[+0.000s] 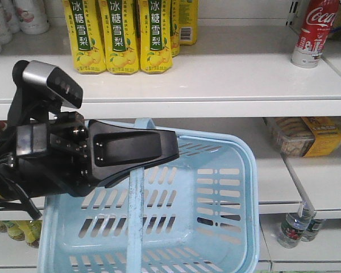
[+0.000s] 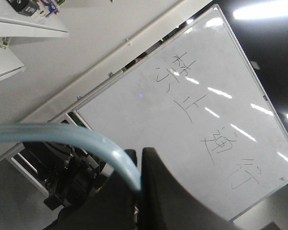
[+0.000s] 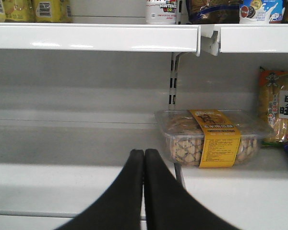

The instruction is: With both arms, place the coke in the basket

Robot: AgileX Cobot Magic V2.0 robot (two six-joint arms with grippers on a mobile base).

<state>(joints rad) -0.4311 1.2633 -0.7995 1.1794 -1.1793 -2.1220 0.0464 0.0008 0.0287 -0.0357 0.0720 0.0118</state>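
Observation:
A red Coke can (image 1: 313, 31) stands on the upper shelf at the far right. The light blue basket (image 1: 238, 153) hangs in front of the shelves. My left gripper (image 1: 159, 149) is shut on the basket handle (image 1: 136, 210) and holds the basket up. In the left wrist view the curved blue handle (image 2: 93, 141) runs down between the left gripper's closed fingers (image 2: 140, 165). My right gripper (image 3: 144, 155) is shut and empty, facing a lower shelf; it does not show in the front view. The basket looks empty.
Yellow drink cartons (image 1: 119, 34) stand on the upper shelf (image 1: 227, 85). A clear box of snacks with a yellow label (image 3: 209, 139) sits on the lower shelf just right of my right gripper. Water bottles (image 1: 292, 227) stand at the bottom right.

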